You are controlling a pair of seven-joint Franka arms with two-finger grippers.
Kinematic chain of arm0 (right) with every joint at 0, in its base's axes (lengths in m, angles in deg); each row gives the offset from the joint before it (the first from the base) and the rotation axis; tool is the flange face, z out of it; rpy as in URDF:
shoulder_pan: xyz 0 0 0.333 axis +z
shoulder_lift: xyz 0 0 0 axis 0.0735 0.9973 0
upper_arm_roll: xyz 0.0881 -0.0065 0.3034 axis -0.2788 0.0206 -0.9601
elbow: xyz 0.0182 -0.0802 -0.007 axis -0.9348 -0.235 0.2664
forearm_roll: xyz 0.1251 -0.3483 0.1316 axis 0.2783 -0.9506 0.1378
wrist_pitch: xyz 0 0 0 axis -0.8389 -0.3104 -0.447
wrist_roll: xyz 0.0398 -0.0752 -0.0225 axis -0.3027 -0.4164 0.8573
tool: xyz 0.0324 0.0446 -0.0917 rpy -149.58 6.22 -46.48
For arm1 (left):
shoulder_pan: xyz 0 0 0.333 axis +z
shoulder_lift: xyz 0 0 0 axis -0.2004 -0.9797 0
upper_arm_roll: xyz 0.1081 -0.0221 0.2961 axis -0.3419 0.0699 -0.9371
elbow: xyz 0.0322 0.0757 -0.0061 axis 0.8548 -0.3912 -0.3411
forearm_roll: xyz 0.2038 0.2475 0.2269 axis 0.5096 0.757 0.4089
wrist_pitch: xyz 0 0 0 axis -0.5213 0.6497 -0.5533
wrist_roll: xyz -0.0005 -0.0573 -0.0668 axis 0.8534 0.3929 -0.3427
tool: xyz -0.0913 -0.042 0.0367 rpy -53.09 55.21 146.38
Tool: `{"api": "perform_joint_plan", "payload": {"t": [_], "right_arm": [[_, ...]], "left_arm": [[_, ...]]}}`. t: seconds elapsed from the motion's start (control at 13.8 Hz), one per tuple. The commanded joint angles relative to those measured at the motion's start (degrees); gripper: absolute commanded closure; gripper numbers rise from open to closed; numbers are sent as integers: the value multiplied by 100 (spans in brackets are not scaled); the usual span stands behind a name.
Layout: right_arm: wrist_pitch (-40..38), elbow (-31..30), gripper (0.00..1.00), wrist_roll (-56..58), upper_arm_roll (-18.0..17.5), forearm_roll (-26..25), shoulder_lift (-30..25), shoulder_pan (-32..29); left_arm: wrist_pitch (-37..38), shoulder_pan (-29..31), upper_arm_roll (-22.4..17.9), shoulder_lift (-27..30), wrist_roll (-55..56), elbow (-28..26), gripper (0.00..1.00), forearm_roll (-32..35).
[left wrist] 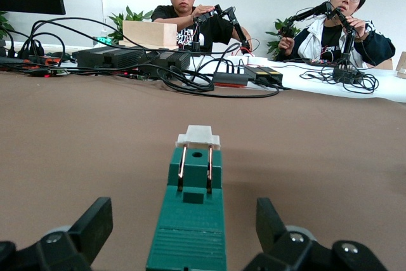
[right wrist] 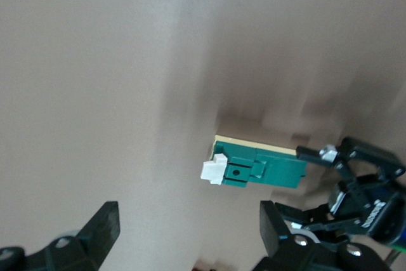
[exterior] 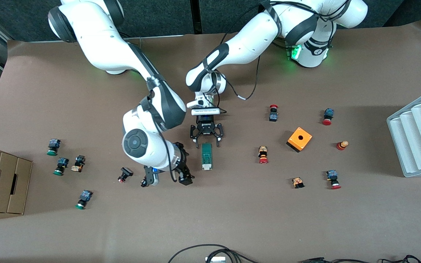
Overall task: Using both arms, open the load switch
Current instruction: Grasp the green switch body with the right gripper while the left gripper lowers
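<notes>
Front view: load switch (exterior: 207,156) lies flat on the table near the middle, its long axis running from the robots' bases toward the front camera, white end piece nearest that camera
Left gripper, front view: left gripper (exterior: 207,140) is low at the green end of the switch, fingers spread wide, one on each side of that end, holding nothing
Right gripper, front view: right gripper (exterior: 166,179) is over the table beside the switch, toward the right arm's end, jaws wide and empty; a push button (exterior: 124,174) lies near it
Left wrist view: the switch (left wrist: 191,217) points straight away between the two open fingers (left wrist: 94,223), so the long axis is in line with this hand and the white end is the distant one
Right wrist view: the switch (right wrist: 254,167) is seen from the side with the white end free; the left gripper (right wrist: 353,181) is at the green end
Judgement: the left gripper is clearly nearer and only needs to close; the right must come sideways to the white end
</notes>
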Motion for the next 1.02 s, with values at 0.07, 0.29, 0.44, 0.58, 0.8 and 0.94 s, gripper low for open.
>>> {"api": "perform_joint_plan", "payload": {"t": [0.07,0.29,0.44,0.58,0.8,0.94], "right_arm": [[196,280,2,-421,95,165,431,183],[468,280,3,-702,87,174,581,271],[609,281,4,-826,78,174,669,332],[644,280,6,-974,87,200,756,403],[679,280,9,-1054,87,411,888,473],[688,280,11,-1055,95,464,959,526]], "left_arm": [[42,-127,-6,-263,-83,316,0,104],[42,-154,-6,-333,-101,333,0,87],[50,-172,2,-342,-337,333,1,43],[51,-172,3,-342,-364,333,1,43],[77,-172,11,-351,-373,333,7,34],[94,-172,20,-359,-373,324,17,43]]}}
